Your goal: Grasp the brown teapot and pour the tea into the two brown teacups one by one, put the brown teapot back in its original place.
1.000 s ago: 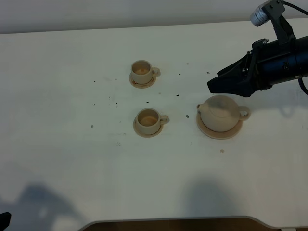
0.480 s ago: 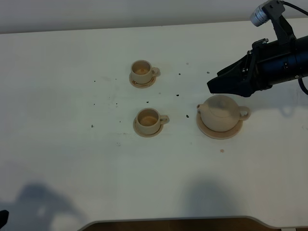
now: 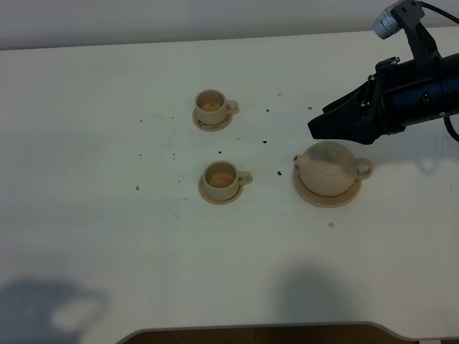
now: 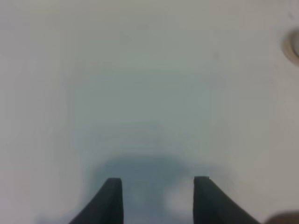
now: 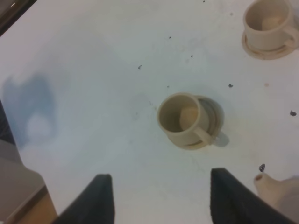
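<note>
The brown teapot (image 3: 330, 169) stands upright on its wide tan saucer, the original place (image 3: 320, 196), at the right. Its spout shows in the right wrist view (image 5: 274, 186). The two brown teacups stand on small saucers to the left: the far cup (image 3: 211, 106) (image 5: 267, 19) and the near cup (image 3: 221, 177) (image 5: 183, 118). My right gripper (image 3: 320, 129) (image 5: 160, 175) is open and empty, hovering just behind and above the teapot, apart from it. My left gripper (image 4: 158, 185) is open and empty over bare white table; it is outside the exterior high view.
Small dark specks (image 3: 266, 141) lie scattered on the white table (image 3: 107, 236) around the cups. The table's front edge (image 3: 251, 331) runs along the bottom. A shadow (image 3: 54, 308) lies at the lower left.
The left arm's dark tip at the lower left corner has left the exterior high view, and its shadow has shifted. The right arm, teapot and cups have not moved.
</note>
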You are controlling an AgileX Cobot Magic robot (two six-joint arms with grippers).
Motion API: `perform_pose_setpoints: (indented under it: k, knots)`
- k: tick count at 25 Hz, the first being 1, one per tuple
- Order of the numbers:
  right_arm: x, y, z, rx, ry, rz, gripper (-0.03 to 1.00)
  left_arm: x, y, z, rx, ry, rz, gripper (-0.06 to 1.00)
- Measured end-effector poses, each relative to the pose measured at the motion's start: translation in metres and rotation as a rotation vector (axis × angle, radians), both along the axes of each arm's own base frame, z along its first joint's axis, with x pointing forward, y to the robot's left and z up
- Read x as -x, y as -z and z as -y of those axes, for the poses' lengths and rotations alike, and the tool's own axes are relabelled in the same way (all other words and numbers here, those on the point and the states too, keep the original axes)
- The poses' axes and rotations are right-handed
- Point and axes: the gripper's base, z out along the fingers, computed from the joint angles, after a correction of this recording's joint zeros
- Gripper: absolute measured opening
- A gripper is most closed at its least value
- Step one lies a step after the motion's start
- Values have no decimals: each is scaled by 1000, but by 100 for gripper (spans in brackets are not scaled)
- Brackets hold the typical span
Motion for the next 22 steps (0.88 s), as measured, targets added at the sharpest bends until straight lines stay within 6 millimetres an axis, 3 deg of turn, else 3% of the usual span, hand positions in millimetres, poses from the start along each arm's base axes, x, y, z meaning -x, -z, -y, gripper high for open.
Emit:
perform_pose_setpoints:
  k: [5,17,22]
  knots:
    - [0,-1,0,-7,4,-1,48,17,0,0,-2,-23,113,37]
    - [-1,-2,-1,-24,20,2,48,18,0,0,-2,-23,116,37]
    - [-8,-9,-6,-50,32,87,48,18,0,0,-2,-23,116,37]
